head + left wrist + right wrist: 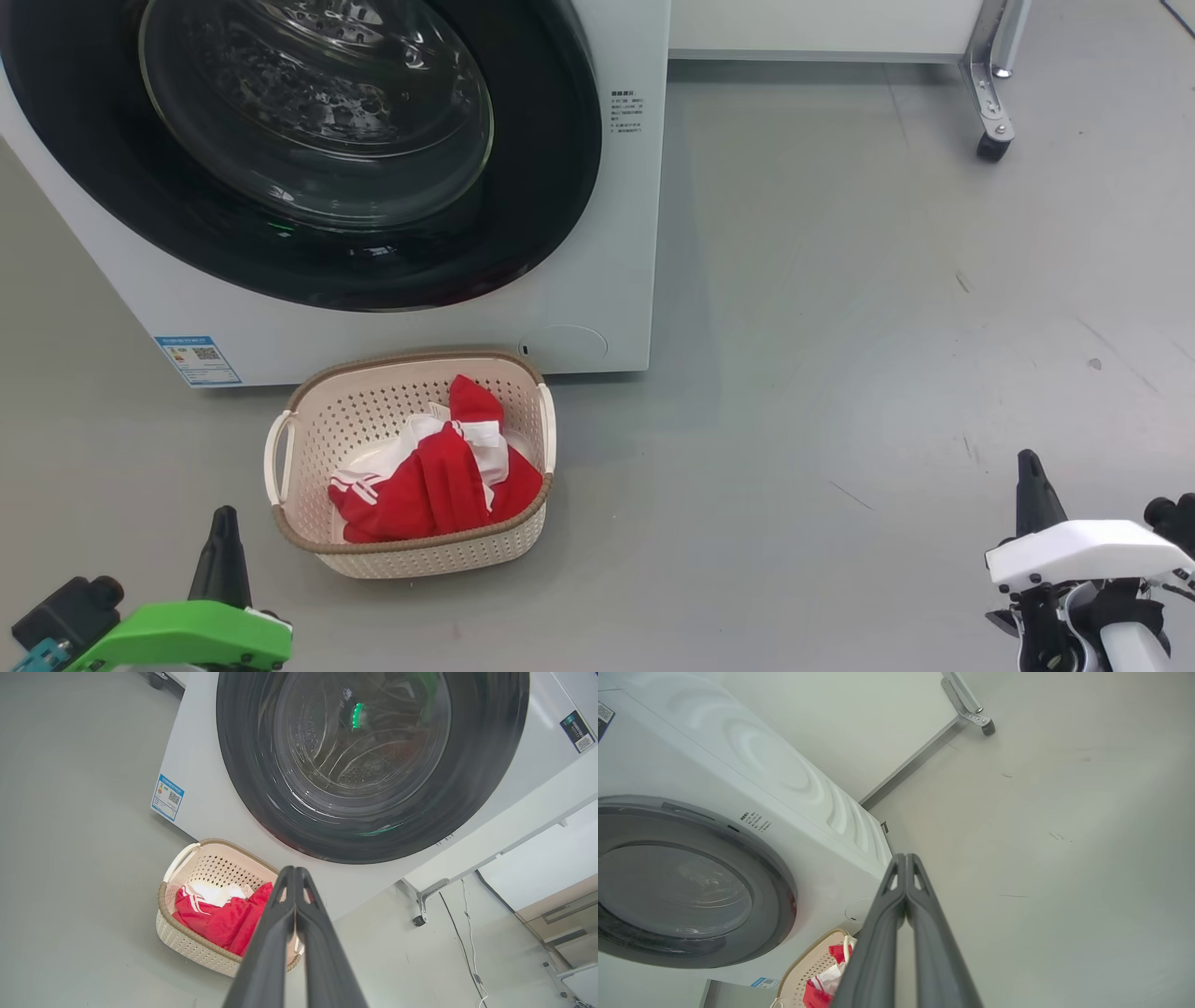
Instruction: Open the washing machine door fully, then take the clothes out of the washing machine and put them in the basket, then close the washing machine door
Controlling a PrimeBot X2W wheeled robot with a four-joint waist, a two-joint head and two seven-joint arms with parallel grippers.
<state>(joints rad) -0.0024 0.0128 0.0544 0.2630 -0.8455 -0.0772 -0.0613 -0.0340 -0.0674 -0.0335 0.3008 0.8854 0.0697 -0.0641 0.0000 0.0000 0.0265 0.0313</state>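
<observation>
red striped clothes (429, 485) sit in cream perforated basket (373, 415) before white boxy washing machine (621, 243), black-rimmed door (551, 187) shut; left gripper (295, 871), right gripper (906, 858) pressed together. task looks done; just withdraw.

You've got a left gripper (224, 523) w/ green shell, teal plug; right gripper (1031, 471) w/ white shell, blk cables; dark grey fingers (273, 938).

The red-and-white clothes (439, 481) lie heaped in the cream basket (308, 420) just before the white washing machine (597, 271), its black-rimmed door (308, 140) shut.
</observation>
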